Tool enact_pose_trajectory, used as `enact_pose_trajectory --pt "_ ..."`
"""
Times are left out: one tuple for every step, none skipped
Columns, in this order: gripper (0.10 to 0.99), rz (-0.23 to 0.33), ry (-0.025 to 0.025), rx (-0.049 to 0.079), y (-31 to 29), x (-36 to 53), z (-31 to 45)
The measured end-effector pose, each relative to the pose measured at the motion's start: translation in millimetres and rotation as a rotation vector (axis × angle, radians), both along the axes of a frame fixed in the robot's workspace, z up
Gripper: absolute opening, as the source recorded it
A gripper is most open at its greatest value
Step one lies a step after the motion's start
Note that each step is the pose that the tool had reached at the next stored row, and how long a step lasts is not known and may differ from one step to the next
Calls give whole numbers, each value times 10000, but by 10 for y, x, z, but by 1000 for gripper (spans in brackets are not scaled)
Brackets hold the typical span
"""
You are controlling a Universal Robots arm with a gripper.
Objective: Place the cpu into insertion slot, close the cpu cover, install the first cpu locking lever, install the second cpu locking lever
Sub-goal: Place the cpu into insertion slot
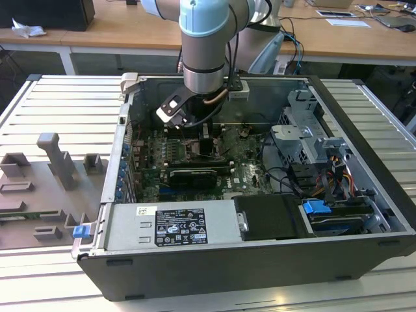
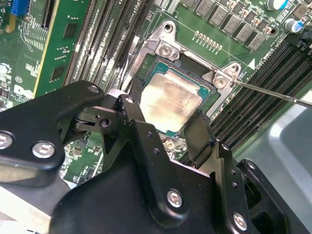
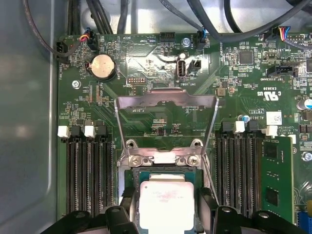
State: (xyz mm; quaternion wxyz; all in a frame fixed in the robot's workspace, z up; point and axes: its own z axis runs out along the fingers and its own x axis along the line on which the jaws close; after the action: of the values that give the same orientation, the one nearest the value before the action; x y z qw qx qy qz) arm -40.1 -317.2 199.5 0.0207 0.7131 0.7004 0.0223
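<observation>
The cpu [image 2: 170, 100] [image 3: 165, 202] shows its pale silver face. It lies level within the insertion slot [image 2: 165, 48] [image 3: 161, 158], a square socket with a silver metal rim. My gripper [image 2: 165, 117] [image 3: 167, 207] straddles the chip, one black finger [image 2: 130, 107] standing clear of one side and the other clear of the opposite side. The cpu cover [image 3: 165, 99], a thin silvery frame, stands flipped open beyond the socket, with the board showing through its window. A thin locking lever [image 2: 273, 92] sticks out sideways from the socket. In the exterior view the arm reaches down into the computer case, with the gripper [image 1: 198, 133] over the motherboard.
Long black memory slots [image 3: 87, 175] flank the socket on both sides, and one holds a green memory stick [image 3: 271, 180] [image 2: 58, 48]. A coin battery [image 3: 102, 67] and cables lie beyond the cover. The power supply [image 1: 169, 224] and drive cage [image 1: 312, 143] crowd the case.
</observation>
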Motion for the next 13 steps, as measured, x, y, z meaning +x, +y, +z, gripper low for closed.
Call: enact_pose_trajectory --pt "616 3 0 2 3 1 0" --pt "616 7 0 6 9 4 -1" --pt "616 10 0 8 12 6 -1" --pt "616 13 0 13 16 7 -2" --pt "616 21 0 23 20 10 -4" --pt "616 30 0 30 22 12 -5" --pt "616 49 1 39 25 15 -5" --pt "616 53 0 41 26 16 -5" --pt "616 54 1 25 25 16 9" --pt "616 54 1 12 26 17 22" --pt "616 54 1 6 26 16 34" --pt "616 53 1 5 26 16 55" --pt "616 53 1 4 26 16 73"
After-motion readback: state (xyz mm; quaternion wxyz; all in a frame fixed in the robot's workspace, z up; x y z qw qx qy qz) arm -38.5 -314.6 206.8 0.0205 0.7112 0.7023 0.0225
